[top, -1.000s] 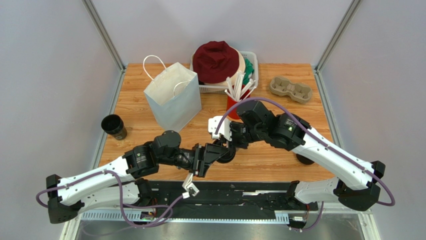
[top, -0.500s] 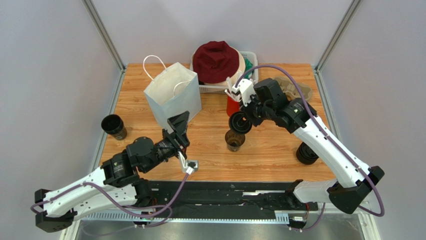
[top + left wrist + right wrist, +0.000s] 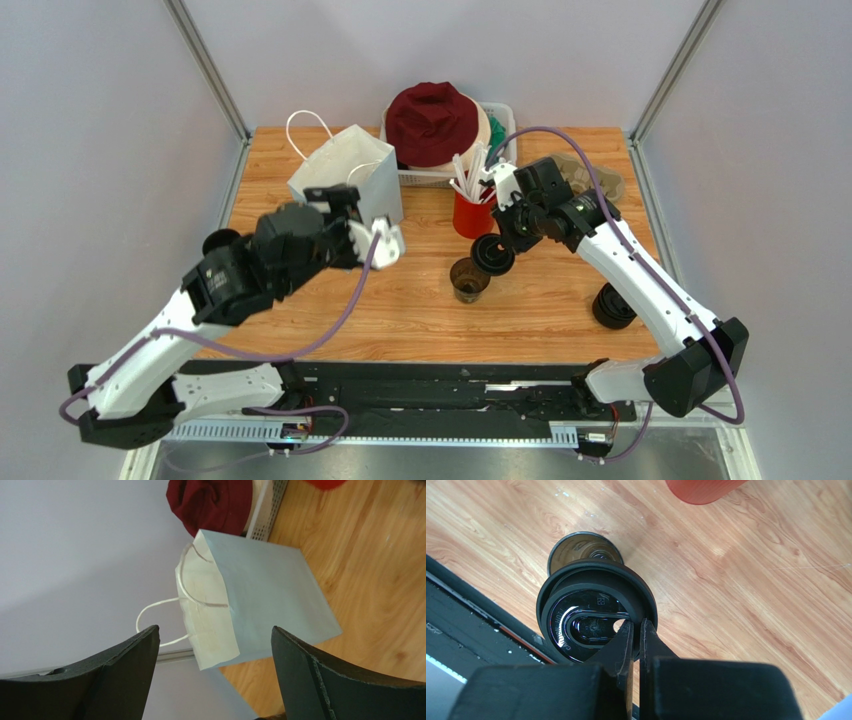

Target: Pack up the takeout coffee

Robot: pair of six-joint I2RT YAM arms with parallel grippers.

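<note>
We show the right gripper (image 3: 636, 630) clamped on the lid (image 3: 586, 605) at its rim, half hiding the cup (image 3: 582, 547) (wrist view); the left gripper (image 3: 215, 635) gapes empty, facing the bag (image 3: 265, 595).

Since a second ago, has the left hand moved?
Yes. The left hand swung away from the lidless coffee cup, leftward and farther back, up to the white paper bag.

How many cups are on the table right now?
3: the open brown cup mid-table, the red cup behind it, the black cup at left edge, half hidden by the left arm. Black ringed item at right: unclear. Basket may hide more.
</note>
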